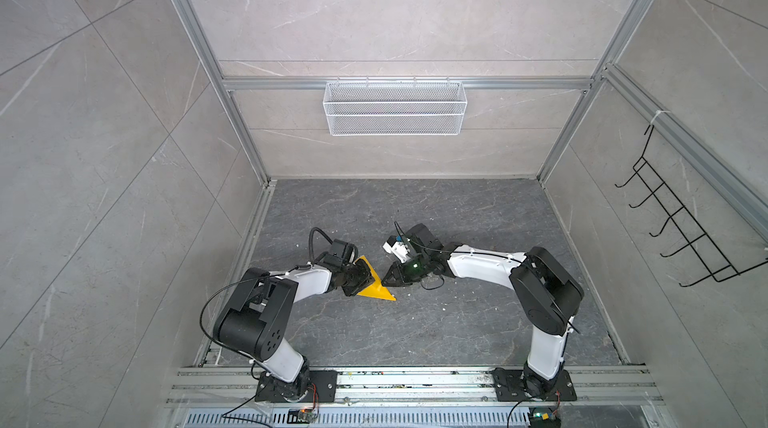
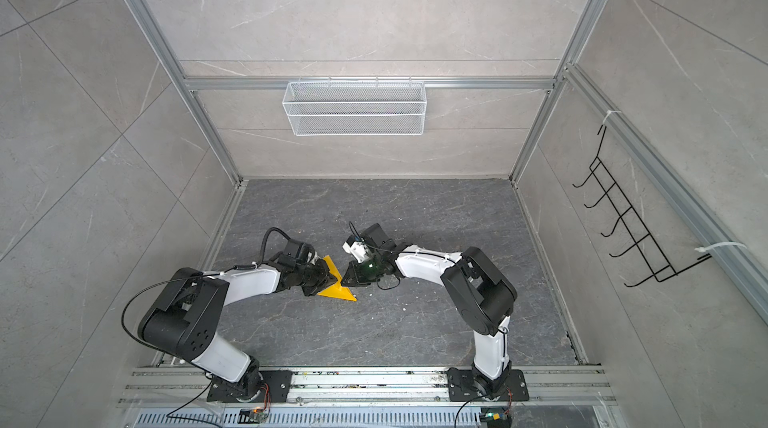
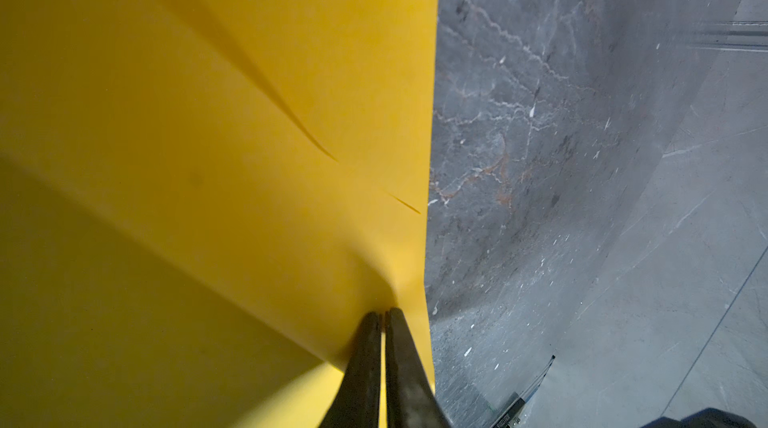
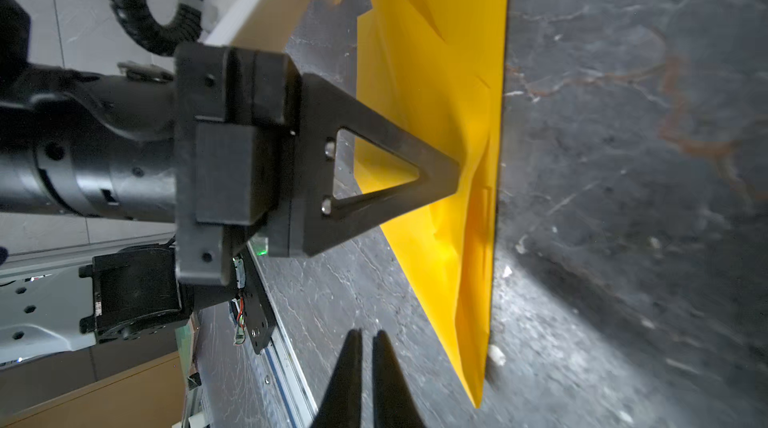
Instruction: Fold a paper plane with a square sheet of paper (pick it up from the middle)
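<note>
1. The yellow paper (image 1: 379, 288) (image 2: 338, 289) sits near the middle of the dark marbled desk (image 1: 457, 213), a little toward the left arm's side. It is already folded into a flat, pointed triangle.
2. In both top views its sharp tip points toward the front of the desk and slightly to the right.
3. The left end effector (image 1: 371, 280) (image 2: 331, 278) is clamped on that paper. In the left wrist view its two dark fingers (image 3: 361, 347) are pressed together (image 3: 383, 315) with the yellow sheet (image 3: 208, 147) pinched between them, close to one straight edge.
4. A couple of short creases show on the sheet near that edge.
5. From the right wrist camera the paper (image 4: 453, 85) has one long straight edge down on the desk. The rest rises at a slant to where the left end effector (image 4: 455, 172) grips it.
6. The right end effector (image 1: 385, 280) (image 2: 343, 280) is just beside the paper's right edge, facing the left one.
7. Its fingers are drawn almost together (image 4: 365, 336), only a thin slit between them, with nothing in it. They are close to the paper but apart from it.
8. Small white crumbs (image 1: 409, 286) are scattered on the desk near the tip.
9. A white wire basket (image 1: 395, 114) hangs on the back wall, and a black hook rack (image 1: 685, 234) on the right wall.
</note>
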Motion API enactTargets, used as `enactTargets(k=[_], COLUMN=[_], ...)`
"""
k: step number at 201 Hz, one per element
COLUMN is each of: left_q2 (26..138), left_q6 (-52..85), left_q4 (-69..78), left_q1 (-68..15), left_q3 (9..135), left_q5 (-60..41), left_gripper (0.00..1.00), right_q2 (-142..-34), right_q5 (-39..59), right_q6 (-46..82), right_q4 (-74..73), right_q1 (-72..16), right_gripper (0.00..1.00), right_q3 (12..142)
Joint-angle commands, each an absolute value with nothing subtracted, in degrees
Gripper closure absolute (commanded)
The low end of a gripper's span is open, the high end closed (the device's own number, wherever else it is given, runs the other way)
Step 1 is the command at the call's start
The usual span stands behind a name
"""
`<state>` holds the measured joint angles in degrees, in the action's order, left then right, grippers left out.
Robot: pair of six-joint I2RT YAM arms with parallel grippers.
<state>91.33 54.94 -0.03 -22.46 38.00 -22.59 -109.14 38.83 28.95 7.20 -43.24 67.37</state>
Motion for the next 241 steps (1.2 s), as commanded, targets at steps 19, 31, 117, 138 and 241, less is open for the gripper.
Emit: enactTargets(k=[19, 31, 117, 138, 241], left_q2=[91.91, 91.98, 91.73, 91.84, 91.94], left_q6=[54.05, 54.14, 54.28, 54.3, 53.96], left_q4=[-2.78, -2.81, -4.14, -4.22, -4.31], left_q1=[-22.15, -22.15, -22.09, -22.07, -22.06], left_q3=[37.36, 37.35, 37.4, 37.45, 37.61], left_q5=[-21.54, -21.43, -20.27, -20.16, -20.28], left_gripper=[0.89, 0.89, 0.89, 0.89, 0.89], right_q2=[-113.69, -114.45, -117.77, -118.12, -118.39], right_q5=[39.46, 39.46, 36.44, 35.18, 35.68], right_q6=[29.44, 29.38, 27.78, 28.05, 28.1], right_q4=[9.98, 10.13, 13.63, 13.98, 13.35], right_q1=[-43.74, -43.94, -43.9, -43.6, -42.99], right_gripper=[0.93, 0.93, 0.94, 0.95, 0.94], right_q3=[70.69, 70.99, 71.2, 70.69, 67.66])
